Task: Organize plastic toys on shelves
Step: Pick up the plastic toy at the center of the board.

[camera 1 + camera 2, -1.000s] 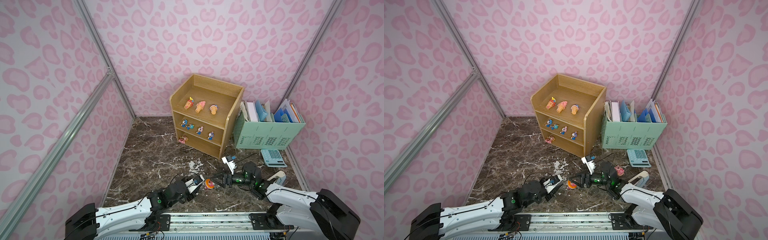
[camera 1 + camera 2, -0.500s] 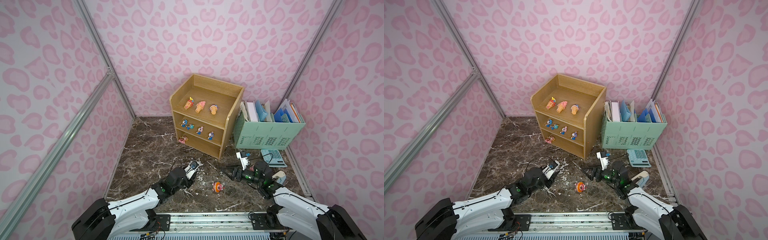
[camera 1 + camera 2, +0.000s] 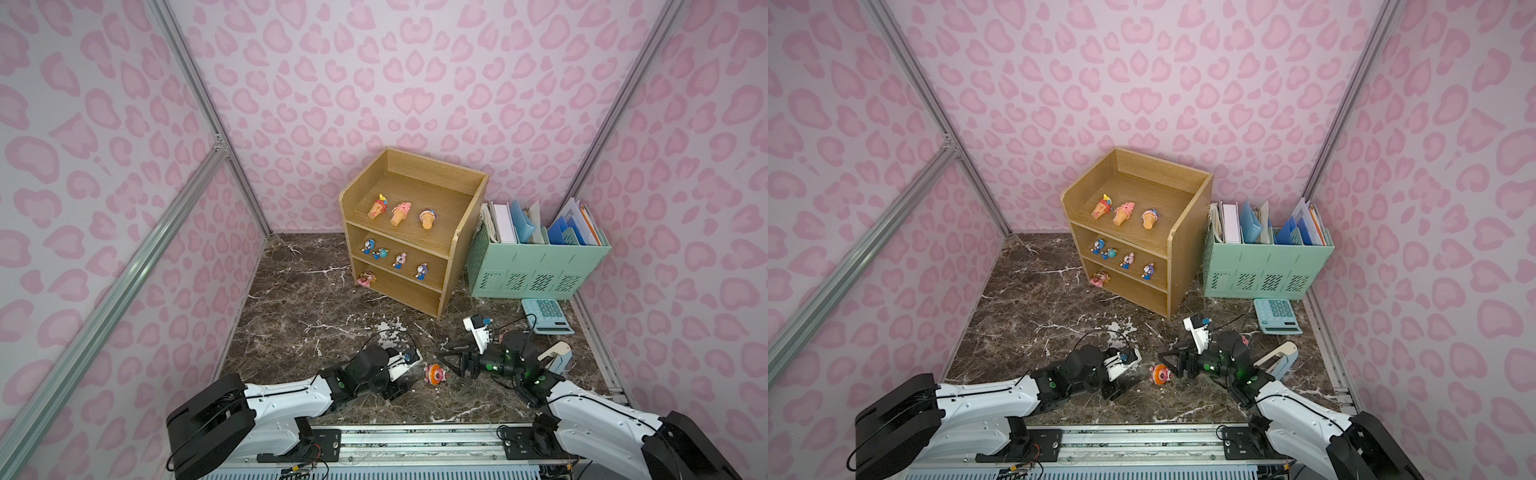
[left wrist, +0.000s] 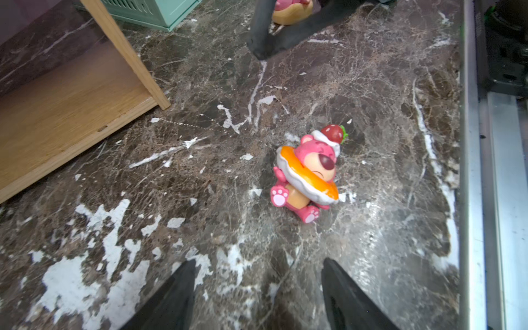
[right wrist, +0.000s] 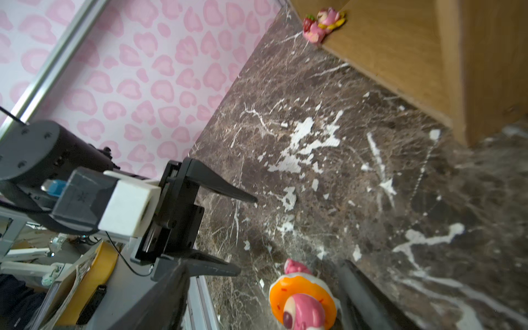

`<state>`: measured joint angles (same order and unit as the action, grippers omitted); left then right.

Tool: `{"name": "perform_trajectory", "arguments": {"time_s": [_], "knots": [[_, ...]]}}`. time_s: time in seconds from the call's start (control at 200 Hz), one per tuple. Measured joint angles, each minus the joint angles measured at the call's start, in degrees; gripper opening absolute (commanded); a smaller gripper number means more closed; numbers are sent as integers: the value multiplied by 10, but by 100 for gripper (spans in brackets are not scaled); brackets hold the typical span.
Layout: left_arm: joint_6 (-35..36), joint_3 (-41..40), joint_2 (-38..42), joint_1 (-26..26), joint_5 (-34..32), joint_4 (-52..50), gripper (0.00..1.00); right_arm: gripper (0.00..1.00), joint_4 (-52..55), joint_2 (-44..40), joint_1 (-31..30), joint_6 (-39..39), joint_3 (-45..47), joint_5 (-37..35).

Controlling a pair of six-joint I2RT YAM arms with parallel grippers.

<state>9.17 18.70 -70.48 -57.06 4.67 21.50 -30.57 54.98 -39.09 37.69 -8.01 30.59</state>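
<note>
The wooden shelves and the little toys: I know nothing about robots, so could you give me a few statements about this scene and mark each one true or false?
1. Three cone toys rest on the top tier of the shelves. True.
2. The middle tier is bare. False: four blue-white figures stand on it.
3. The left end effector grips the pink bear. False: its jaws are open, and the bear rests on the table beyond them, untouched.
4. The calculator lies on the table in front of the file organizer. True.
5. One pink toy sits at the bottom tier's front edge. True.
</note>
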Motion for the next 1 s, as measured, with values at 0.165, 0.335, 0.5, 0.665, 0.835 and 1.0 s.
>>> {"name": "perform_trajectory", "arguments": {"time_s": [0.165,0.335,0.5,0.665,0.835,1.0], "knots": [[1,2,-13,-16,-11,23,83,82,26,-42,-13,18,41,-61],[17,3,-5,-21,-27,28,86,80,38,-87,19,47,62,-76],[61,14,-11,-21,-30,22,86,78,65,-76,41,63,65,-53],[116,28,-46,-21,-16,17,87,72,65,-36,49,71,62,-25],[150,62,-96,-21,6,17,86,56,28,58,33,82,57,13],[155,80,-144,-21,26,16,85,43,-26,122,10,86,52,39]]}}
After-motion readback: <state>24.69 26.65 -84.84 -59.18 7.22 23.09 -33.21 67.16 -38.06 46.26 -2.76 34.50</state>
